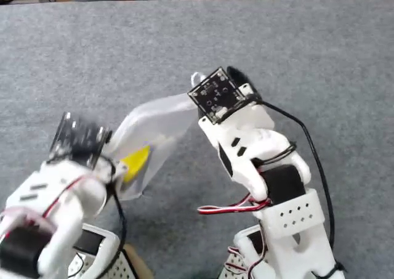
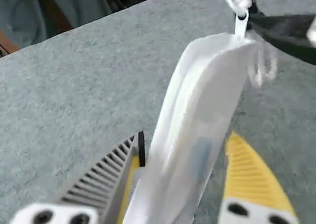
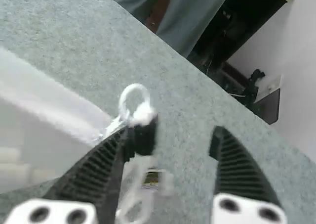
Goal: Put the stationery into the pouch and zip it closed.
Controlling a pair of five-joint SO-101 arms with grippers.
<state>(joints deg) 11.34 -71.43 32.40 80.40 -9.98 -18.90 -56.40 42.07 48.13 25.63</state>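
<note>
Grey felt-like cloth (image 1: pixel 92 57) is covering the whole table under both of your arms. The translucent white zip pouch (image 1: pixel 154 131) is between them. Its long axis is running from the near-left end, at your left arm, up to the far-right end, at your right arm, with the zip edge facing upward. Your left gripper (image 2: pixel 187 145) is open around the pouch's near end, its yellow-padded fingers (image 2: pixel 252 174) apart on either side of the plastic. A dim greyish shape (image 2: pixel 200 155) is showing through the wall; you cannot tell what it is. At the far end, the white zip pull with its looped cord (image 3: pixel 134 103) is sticking out past the corner. Your right gripper (image 3: pixel 180 130) is standing with its black fingers apart, one of them touching the pull.
</note>
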